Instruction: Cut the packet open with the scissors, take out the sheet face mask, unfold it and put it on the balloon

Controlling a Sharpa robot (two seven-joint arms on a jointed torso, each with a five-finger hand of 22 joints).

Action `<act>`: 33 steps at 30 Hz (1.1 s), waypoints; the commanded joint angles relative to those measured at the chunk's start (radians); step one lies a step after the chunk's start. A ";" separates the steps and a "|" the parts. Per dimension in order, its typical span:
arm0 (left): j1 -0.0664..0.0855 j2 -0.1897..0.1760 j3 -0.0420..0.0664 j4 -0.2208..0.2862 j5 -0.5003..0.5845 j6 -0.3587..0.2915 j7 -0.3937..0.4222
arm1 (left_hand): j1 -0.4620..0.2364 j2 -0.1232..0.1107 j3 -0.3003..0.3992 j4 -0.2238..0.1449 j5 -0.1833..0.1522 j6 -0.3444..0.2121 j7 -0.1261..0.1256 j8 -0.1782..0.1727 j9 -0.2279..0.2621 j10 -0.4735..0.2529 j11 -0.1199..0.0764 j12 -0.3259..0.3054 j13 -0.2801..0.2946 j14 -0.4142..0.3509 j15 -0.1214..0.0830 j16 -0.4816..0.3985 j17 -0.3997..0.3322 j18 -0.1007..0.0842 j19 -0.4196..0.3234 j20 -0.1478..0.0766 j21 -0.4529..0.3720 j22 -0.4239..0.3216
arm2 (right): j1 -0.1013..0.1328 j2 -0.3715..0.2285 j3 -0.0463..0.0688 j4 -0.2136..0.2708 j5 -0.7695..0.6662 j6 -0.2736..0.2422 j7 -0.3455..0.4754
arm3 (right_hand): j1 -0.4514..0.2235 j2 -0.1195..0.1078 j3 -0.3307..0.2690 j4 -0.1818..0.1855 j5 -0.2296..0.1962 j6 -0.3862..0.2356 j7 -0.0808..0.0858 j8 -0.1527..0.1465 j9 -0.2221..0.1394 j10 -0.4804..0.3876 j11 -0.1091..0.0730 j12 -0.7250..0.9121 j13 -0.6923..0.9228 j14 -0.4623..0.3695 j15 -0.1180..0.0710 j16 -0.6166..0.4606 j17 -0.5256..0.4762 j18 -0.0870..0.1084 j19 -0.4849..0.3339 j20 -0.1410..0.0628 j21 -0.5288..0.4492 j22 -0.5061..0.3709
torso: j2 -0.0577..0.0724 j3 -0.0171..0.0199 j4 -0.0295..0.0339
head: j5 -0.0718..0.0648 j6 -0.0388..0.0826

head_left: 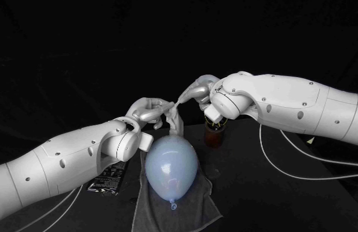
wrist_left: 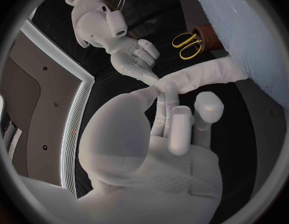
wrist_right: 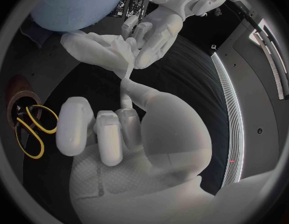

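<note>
since the sheet face mask [head_left: 177, 120] hangs between the two hands, out of its packet [head_left: 106, 179], the cutting and the taking out look done, and the work seems to be at the unfolding. the left hand [head_left: 153, 112] pinches one part of the mask's upper edge and the right hand [head_left: 195, 92] pinches another just beside it, both raised above the far end of the balloon [head_left: 172, 164]. the mask droops from them as a narrow, bunched strip whose lower end comes down to the balloon's far end. it is far from spread flat, so opening it out and laying it over the balloon are left.

the balloon lies on a grey cloth [head_left: 187, 211] on the desk [head_left: 291, 203], knot toward the robot, and the dark packet lies on the desk by the left arm. the yellow-handled scissors [wrist_left: 189, 44] stand in a brown holder [head_left: 214, 137] beyond the balloon, below the right hand, held by neither hand.

hard to make out: whether the strip touches the balloon or only hangs before it, how many folds it has, where the packet was cut, and the scissors' blades, sunk in the holder.
</note>
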 commanded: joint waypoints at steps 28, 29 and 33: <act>0.000 0.011 0.000 -0.009 0.022 0.002 -0.024 | -0.007 -0.091 0.031 -0.073 0.000 -0.086 0.042 -0.038 -0.047 -0.022 0.033 -0.013 -0.007 -0.009 0.020 0.004 -0.012 -0.009 -0.026 0.006 -0.017 -0.022 | -0.001 -0.011 0.001 0.006 -0.025 -0.033 0.016 | -0.005 0.007 0.007 -0.002 0.002 0.007 -0.001 0.022 0.035 0.052 -0.001 0.005 0.184 0.108 -0.008 0.003 0.263 -0.005 0.008 0.001 0.006 0.178 | 0.000 -0.0005 -0.0001 | -0.001 0.002; 0.000 0.015 0.000 -0.011 0.018 0.005 -0.025 | -0.031 -0.108 0.009 -0.058 0.000 -0.093 0.048 -0.050 -0.055 -0.025 0.039 -0.011 -0.005 -0.011 0.025 0.002 -0.016 -0.008 -0.031 0.010 -0.021 -0.028 | -0.001 -0.011 0.001 0.007 -0.025 -0.033 0.016 | -0.005 0.007 0.007 -0.002 0.002 0.007 -0.001 0.022 0.035 0.052 -0.001 0.005 0.184 0.108 -0.008 0.003 0.263 -0.005 0.008 0.001 0.006 0.178 | 0.001 -0.0003 -0.0005 | -0.001 0.001; 0.000 0.022 0.000 -0.013 0.013 0.011 -0.022 | -0.062 -0.132 -0.035 -0.034 0.001 -0.097 0.053 -0.071 -0.070 -0.029 0.045 -0.005 -0.001 -0.014 0.032 0.002 -0.019 -0.007 -0.037 0.018 -0.028 -0.035 | -0.002 -0.010 0.001 0.013 -0.025 -0.032 0.017 | -0.005 0.007 0.007 -0.002 0.002 0.007 -0.001 0.022 0.035 0.052 -0.001 0.005 0.184 0.108 -0.008 0.003 0.263 -0.005 0.008 0.001 0.006 0.178 | 0.002 -0.0003 -0.0010 | -0.001 0.000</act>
